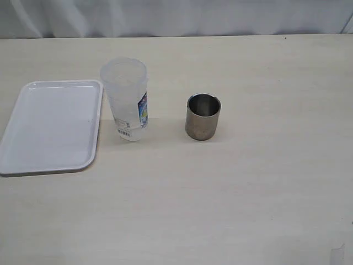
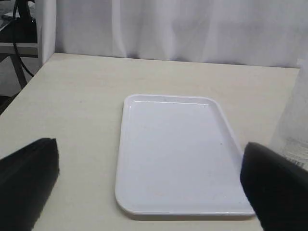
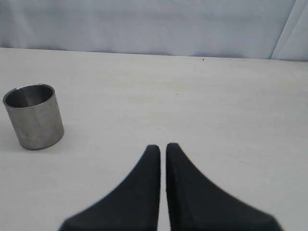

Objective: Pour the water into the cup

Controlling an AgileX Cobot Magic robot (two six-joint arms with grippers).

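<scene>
The brushed-steel cup (image 1: 203, 116) stands upright mid-table, also in the right wrist view as the cup (image 3: 33, 116). To its left stands a translucent plastic container (image 1: 126, 99) with a blue label; any water in it is too faint to tell. An edge of the container (image 2: 293, 125) shows in the left wrist view. My left gripper (image 2: 149, 180) is open, its black fingers (image 2: 26, 178) wide apart short of the white tray, holding nothing. My right gripper (image 3: 162, 147) is shut and empty, away from the cup. Neither arm shows in the exterior view.
A white rectangular tray (image 1: 52, 126) lies at the table's left, just beside the container, seen as the tray (image 2: 173, 154) in the left wrist view. A pale curtain (image 1: 176, 16) hangs behind the table's far edge. The table's left edge (image 2: 24, 91) shows near the tray.
</scene>
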